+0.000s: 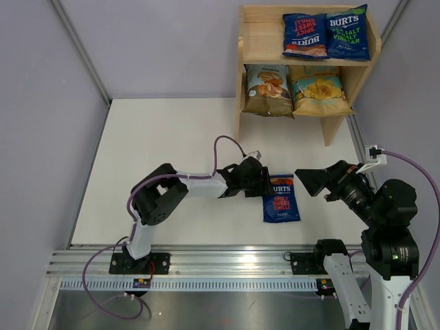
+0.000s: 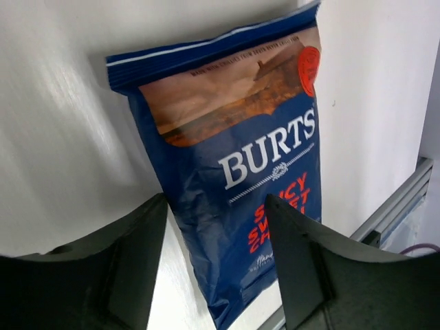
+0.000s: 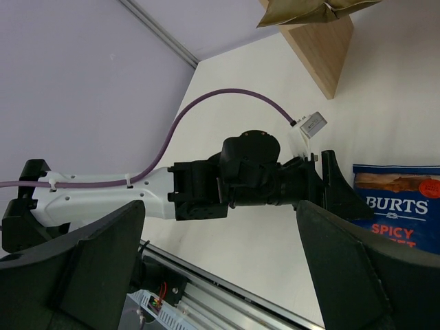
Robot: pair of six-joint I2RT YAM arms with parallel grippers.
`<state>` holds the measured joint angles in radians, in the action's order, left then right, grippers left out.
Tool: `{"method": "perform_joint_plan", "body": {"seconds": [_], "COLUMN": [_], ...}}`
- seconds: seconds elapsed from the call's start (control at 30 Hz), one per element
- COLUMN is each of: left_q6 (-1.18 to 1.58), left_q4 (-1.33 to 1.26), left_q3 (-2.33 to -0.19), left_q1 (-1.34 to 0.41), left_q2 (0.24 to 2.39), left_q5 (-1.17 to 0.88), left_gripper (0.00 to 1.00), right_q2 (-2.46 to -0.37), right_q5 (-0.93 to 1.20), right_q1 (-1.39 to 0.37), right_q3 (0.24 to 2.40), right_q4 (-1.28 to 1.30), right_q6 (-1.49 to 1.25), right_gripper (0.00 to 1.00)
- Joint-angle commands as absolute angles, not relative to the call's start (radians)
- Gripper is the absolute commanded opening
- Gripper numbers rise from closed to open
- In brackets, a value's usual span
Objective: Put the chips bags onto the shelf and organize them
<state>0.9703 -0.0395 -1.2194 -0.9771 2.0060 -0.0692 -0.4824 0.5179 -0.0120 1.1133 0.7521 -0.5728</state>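
A dark-blue BURTS bag (image 1: 281, 198) lies flat on the white table; it fills the left wrist view (image 2: 240, 158) and shows in the right wrist view (image 3: 399, 213). My left gripper (image 1: 265, 183) is open at the bag's left edge, its jaws (image 2: 216, 205) spread near the BURTS name, not closed on it. My right gripper (image 1: 308, 180) is open and empty, raised just right of the bag. The wooden shelf (image 1: 258, 34) stands at the back right. Two BURTS bags (image 1: 304, 34) (image 1: 347, 33) are on top; the tan-and-teal bag (image 1: 267, 89) and the light-blue-and-olive bag (image 1: 318, 91) are below.
Grey walls enclose the table on the left, back and right. An aluminium rail (image 1: 227, 265) runs along the near edge. The shelf's right side panel (image 3: 323, 48) reaches the table near the right wall. A purple cable (image 1: 227, 144) loops above my left arm.
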Motion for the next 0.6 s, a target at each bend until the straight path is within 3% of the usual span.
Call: {"method": "perform_joint_plan", "body": {"seconds": [0.0,0.1,0.13,0.37,0.57], "left_q6": [0.963,0.972,0.974,0.954,0.959], "left_q4": [0.023,0.025,0.025,0.023,-0.023], "left_q3": [-1.265,-1.266,-1.261,-1.258,-1.138], "left_q1": [-0.985,-0.991,-0.992,-1.005,-1.016], "left_q2": [2.060,2.077,2.079,2.060,1.927], "left_q5": [-0.006,-0.005,0.027,0.064,0.153], "left_gripper": [0.56,0.44,0.32,0.00,0.00], "right_q2": [-0.468,-0.471,-0.469,-0.463,-0.454], "right_q5": [0.549,0.537,0.537,0.560,0.549], "right_q1": [-0.008,-0.008,-0.008,-0.008,-0.008], "right_q3": [1.112,1.118,1.118,1.098,1.040], "right_q4": [0.732,0.747,0.747,0.730,0.713], "right_q6": [-0.566,-0.555,-0.555,-0.568,-0.580], "right_gripper": [1.00,0.99,0.99,1.00,1.00]}}
